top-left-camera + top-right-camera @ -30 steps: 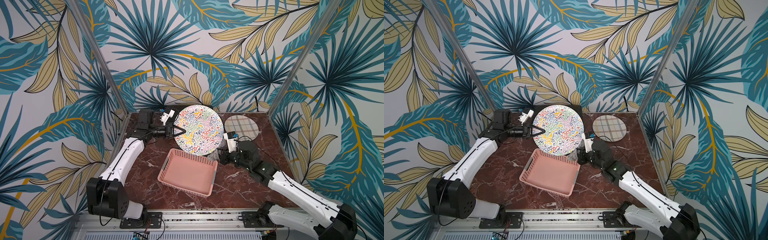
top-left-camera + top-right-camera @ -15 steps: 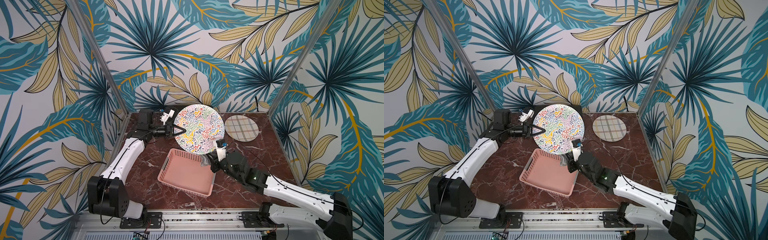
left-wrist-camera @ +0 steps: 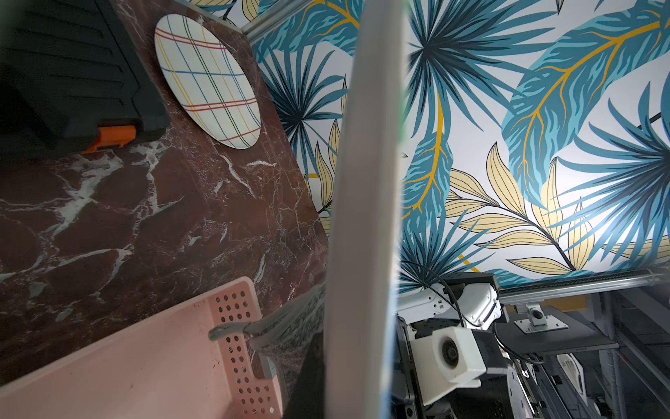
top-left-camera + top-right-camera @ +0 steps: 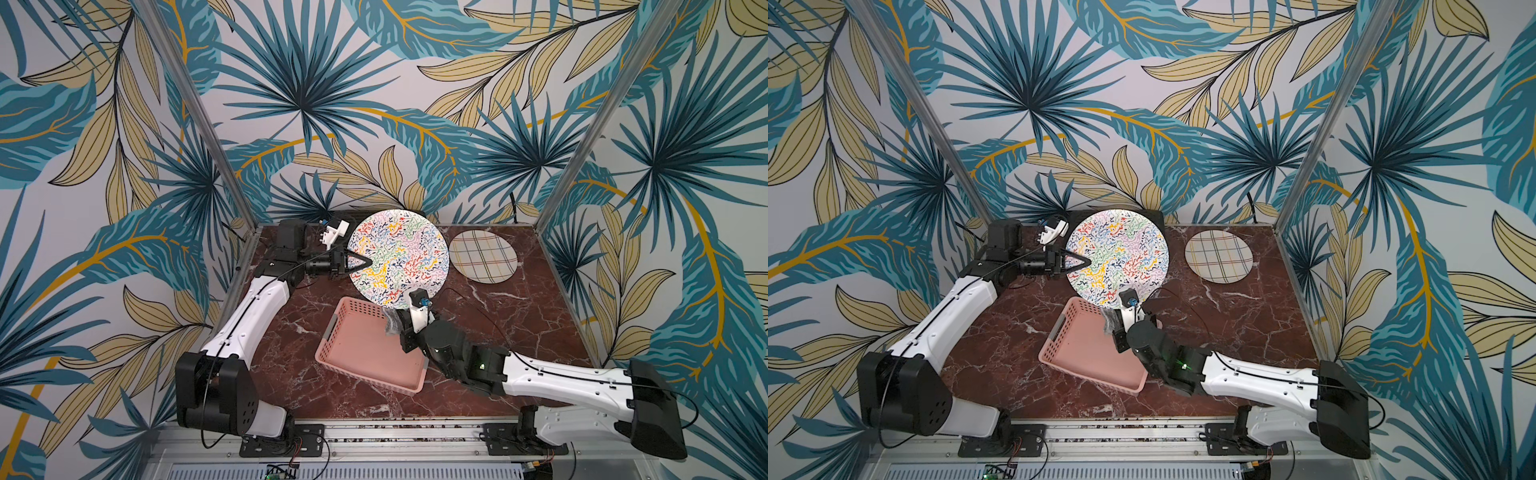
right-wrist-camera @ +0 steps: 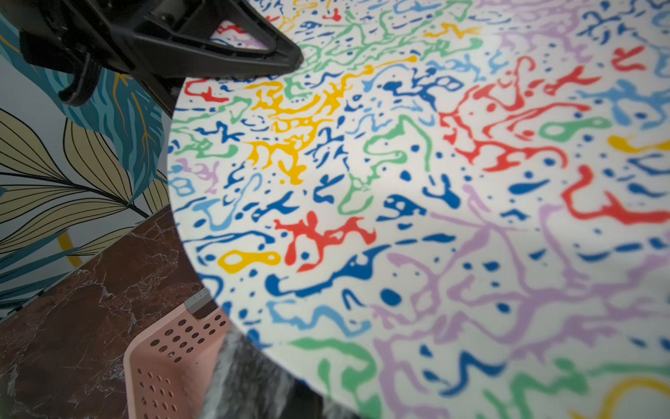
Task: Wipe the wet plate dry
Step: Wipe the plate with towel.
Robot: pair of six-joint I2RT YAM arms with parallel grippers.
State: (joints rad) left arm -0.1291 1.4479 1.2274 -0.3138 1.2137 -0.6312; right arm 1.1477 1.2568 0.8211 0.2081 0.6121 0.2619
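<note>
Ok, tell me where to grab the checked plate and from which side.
Take the checked plate by its rim, probably at the edge facing the front. It lies flat on the table, so come in low from that side and pinch the rim from above and below.

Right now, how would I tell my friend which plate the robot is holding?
Find the dark red marble table, then the pink basket in its middle. Just behind the basket, the left gripper holds a big plate up by its rim. It has colourful squiggles, unlike the checked plate lying flat beside it.
</note>
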